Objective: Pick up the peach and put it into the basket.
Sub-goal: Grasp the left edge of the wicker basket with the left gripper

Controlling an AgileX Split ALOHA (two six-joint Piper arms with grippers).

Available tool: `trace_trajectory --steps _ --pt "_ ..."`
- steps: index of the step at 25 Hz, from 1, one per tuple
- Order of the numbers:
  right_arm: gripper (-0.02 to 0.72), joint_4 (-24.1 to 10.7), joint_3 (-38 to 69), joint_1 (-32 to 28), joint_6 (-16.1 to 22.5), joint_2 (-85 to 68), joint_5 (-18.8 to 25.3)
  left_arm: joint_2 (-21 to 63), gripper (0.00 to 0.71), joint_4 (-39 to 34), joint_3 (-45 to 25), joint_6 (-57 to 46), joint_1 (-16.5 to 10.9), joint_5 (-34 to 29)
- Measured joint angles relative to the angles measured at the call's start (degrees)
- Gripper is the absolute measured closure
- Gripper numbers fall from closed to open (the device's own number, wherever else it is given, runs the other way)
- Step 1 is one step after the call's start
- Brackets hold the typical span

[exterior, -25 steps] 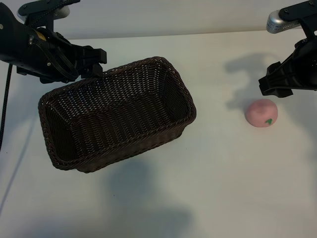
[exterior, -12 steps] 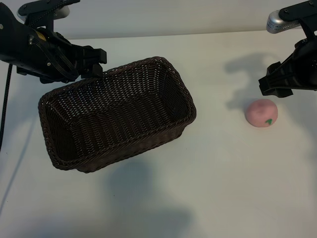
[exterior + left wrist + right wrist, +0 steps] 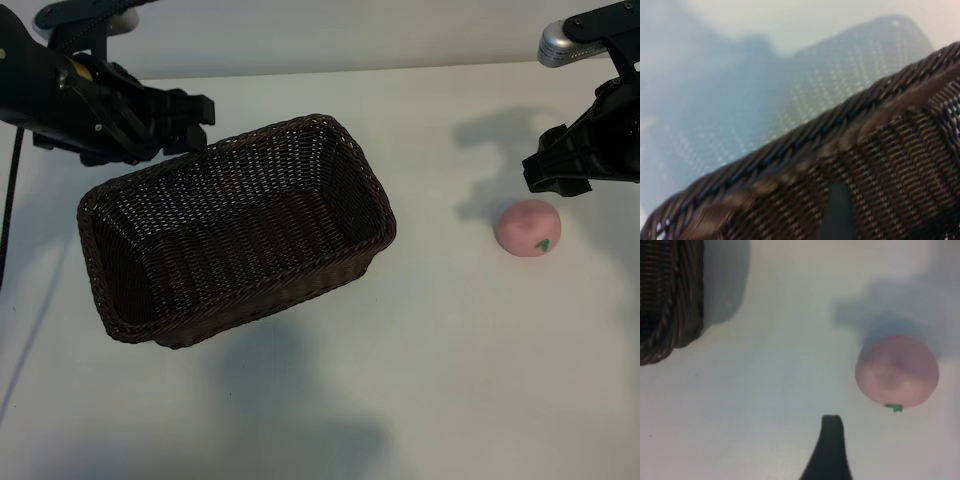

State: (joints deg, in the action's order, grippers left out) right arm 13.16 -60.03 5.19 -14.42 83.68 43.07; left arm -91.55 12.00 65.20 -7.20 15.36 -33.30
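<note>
The dark brown wicker basket (image 3: 240,225) lies left of centre on the white table. The pale pink peach (image 3: 528,228) with its green leaf mark rests on the table far to its right. My left gripper (image 3: 192,122) hovers open over the basket's far left rim. In the left wrist view one dark finger (image 3: 837,210) shows above the weave, just inside the braided rim (image 3: 805,140). My right gripper (image 3: 552,172) hangs open just behind the peach and holds nothing. In the right wrist view one finger (image 3: 830,445) stands beside the peach (image 3: 897,371), apart from it.
White table (image 3: 450,380) stretches between basket and peach and along the front, crossed by arm shadows. A corner of the basket (image 3: 670,300) shows in the right wrist view. A black cable (image 3: 10,200) hangs at the far left edge.
The left arm has stayed over the basket's rim. Basket, peach and right arm are where they were.
</note>
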Motion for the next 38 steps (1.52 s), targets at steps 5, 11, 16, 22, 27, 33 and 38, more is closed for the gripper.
trace_trajectory --steps 5,11,16,22,27,33,38 --pt "0.107 0.0 0.0 0.0 0.0 0.0 0.0 2.3 0.118 -7.9 0.0 -8.6 0.0 -6.6" --pt "0.107 0.1 0.0 0.0 0.0 0.0 0.0 7.1 0.118 -17.4 -5.5 -21.2 0.0 -9.4" --pt "0.108 0.1 0.0 0.0 0.0 0.0 0.0 8.3 0.118 -19.7 -13.0 -28.5 0.0 -7.1" --pt "0.108 0.1 0.0 0.0 0.0 0.0 0.1 7.6 0.118 -19.8 -14.2 -30.6 0.0 -6.2" --pt "0.108 0.1 0.0 0.0 0.0 0.0 0.2 7.6 0.118 -20.1 -14.8 -32.5 -0.3 -6.1" --pt "0.108 0.2 0.0 0.0 0.0 0.0 0.2 7.3 0.118 -20.4 -19.5 -34.3 -1.7 -3.7" --pt "0.108 0.2 0.0 0.0 -0.1 0.0 0.2 6.2 0.118 -20.3 -21.6 -35.5 -2.1 1.5"
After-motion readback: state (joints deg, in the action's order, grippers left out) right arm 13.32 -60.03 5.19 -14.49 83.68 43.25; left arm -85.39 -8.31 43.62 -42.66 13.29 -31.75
